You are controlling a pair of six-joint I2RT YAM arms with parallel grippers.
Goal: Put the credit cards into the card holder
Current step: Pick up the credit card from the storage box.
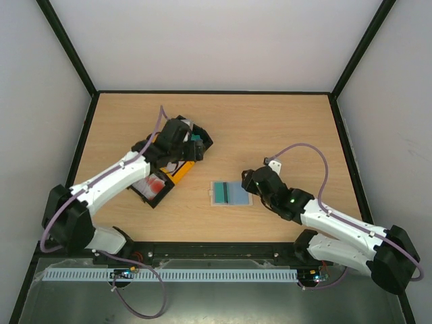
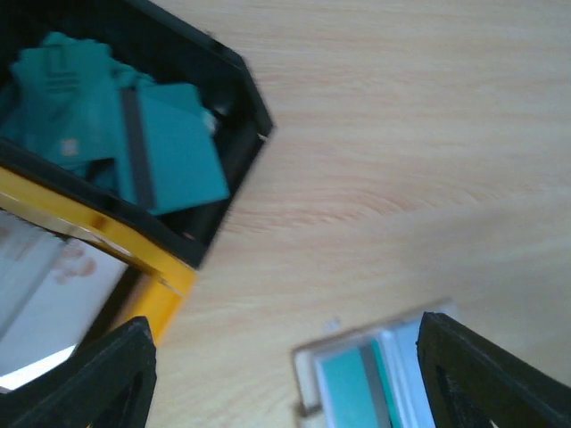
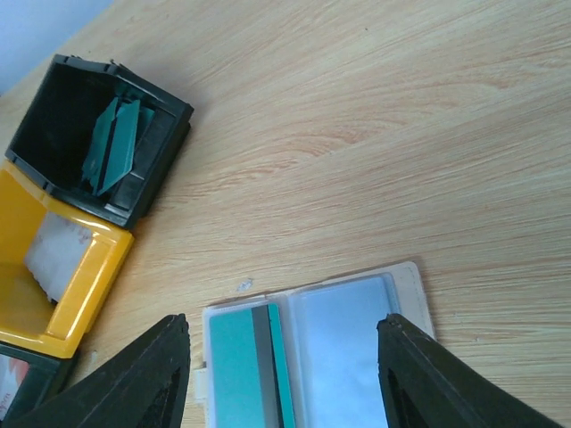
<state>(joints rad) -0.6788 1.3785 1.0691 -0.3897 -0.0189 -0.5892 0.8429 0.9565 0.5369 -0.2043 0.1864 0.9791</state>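
Since the teal credit cards [image 2: 134, 143] ahead of the wide-open left hand [image 2: 290, 370] look thin, stiff and slick, pinch a raised edge; right hand [image 3: 285, 370] open too.

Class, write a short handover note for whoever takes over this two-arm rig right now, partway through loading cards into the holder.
Grippers: the left gripper is open and empty, by the bins. The right gripper is open and empty, over the card holder.
Done: the card holder lies open mid-table, with one teal card in a pocket.
Left: teal cards in the black bin, white cards in the yellow bin, red-marked cards in the third bin.
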